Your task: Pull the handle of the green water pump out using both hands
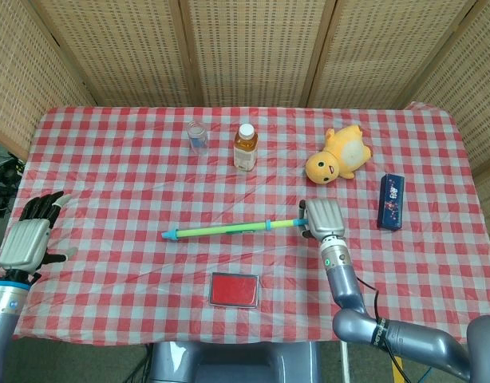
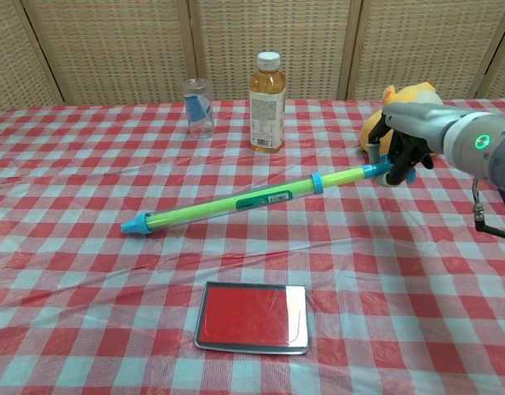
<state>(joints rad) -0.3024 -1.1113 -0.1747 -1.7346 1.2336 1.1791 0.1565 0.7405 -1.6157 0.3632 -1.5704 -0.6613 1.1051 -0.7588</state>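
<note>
The green water pump [image 1: 225, 229] [image 2: 236, 202] is a long green tube with blue ends. Its nozzle tip [image 2: 135, 224] rests on the checked cloth while its handle end is raised. My right hand [image 1: 322, 219] [image 2: 405, 145] grips the blue handle [image 2: 385, 173] at the pump's right end and holds it off the table. My left hand [image 1: 28, 240] hovers open at the table's left edge, far from the pump, and shows only in the head view.
A red flat box [image 2: 251, 316] lies near the front edge. At the back stand a clear cup [image 2: 198, 107] and a juice bottle [image 2: 267, 91]. A yellow plush toy [image 1: 337, 156] sits behind my right hand, and a dark blue box [image 1: 391, 201] lies to its right.
</note>
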